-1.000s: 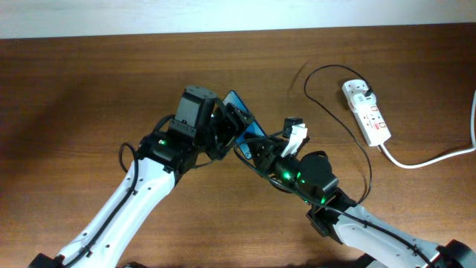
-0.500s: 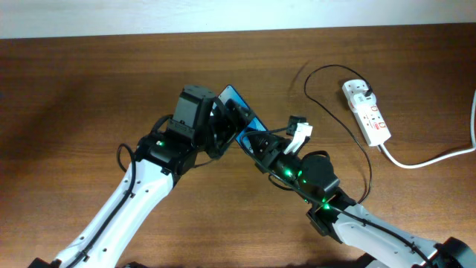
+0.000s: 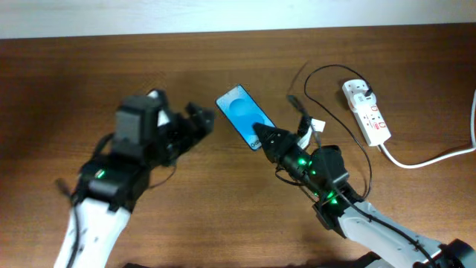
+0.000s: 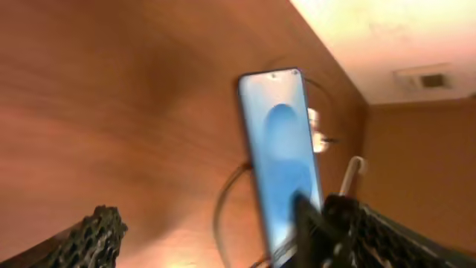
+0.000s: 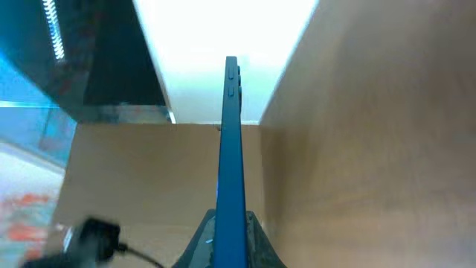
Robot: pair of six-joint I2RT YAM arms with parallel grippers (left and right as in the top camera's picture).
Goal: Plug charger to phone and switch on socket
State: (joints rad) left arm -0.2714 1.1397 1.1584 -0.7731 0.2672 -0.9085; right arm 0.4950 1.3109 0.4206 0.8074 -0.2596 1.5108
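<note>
One phone, two jobs: right fingers were clamped on its near end at the middle of the surface, likely steadying it for plugging. Left fingers stood wide apart beside it, and the charger was plugged into the socket.

The overhead camera looks straight down from well above, taking in the whole bench. The left wrist camera sits low and near, tilted across the wood toward the phone and its lit screen. The right wrist camera sights very closely along that phone's thin edge. All three views share the phone.
</note>
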